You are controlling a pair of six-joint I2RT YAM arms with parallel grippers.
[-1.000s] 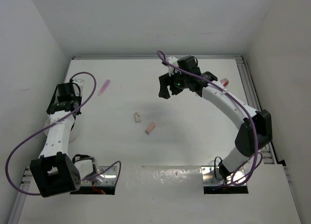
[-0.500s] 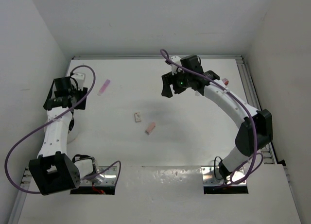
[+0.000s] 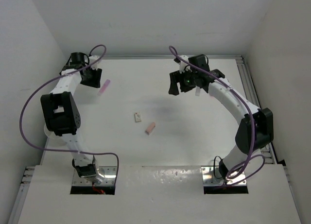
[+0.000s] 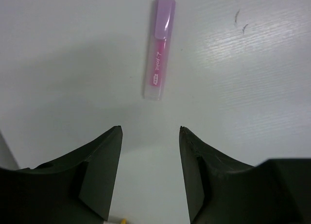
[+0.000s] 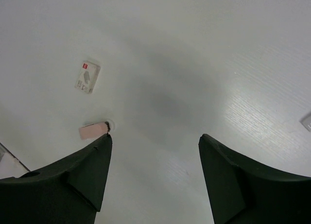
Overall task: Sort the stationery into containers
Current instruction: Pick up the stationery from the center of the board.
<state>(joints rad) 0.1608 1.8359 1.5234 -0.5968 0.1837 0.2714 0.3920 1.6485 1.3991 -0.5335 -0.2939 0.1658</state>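
Observation:
A pink highlighter with a lilac cap (image 4: 159, 68) lies on the white table just ahead of my open, empty left gripper (image 4: 150, 131). In the top view the highlighter (image 3: 104, 87) is at the far left, right of that gripper (image 3: 93, 80). A whitish eraser (image 3: 138, 117) and a pink eraser (image 3: 150, 128) lie mid-table. My right gripper (image 3: 180, 88) is open and empty, high over the table's far middle. Its wrist view shows the whitish eraser (image 5: 87, 77) and the pink eraser (image 5: 93, 130) by its left finger. The pink cup is hidden. Only a sliver of the white tub (image 3: 46, 131) shows beside my left arm.
White walls close in the table on the left, back and right. A metal rail (image 3: 248, 88) runs along the right edge. A small yellow tip (image 4: 124, 220) shows at the bottom of the left wrist view, between the fingers.
My left arm has swung up and away from me to the far left, bringing its gripper next to the pink highlighter. My right gripper has drifted a little to the right.

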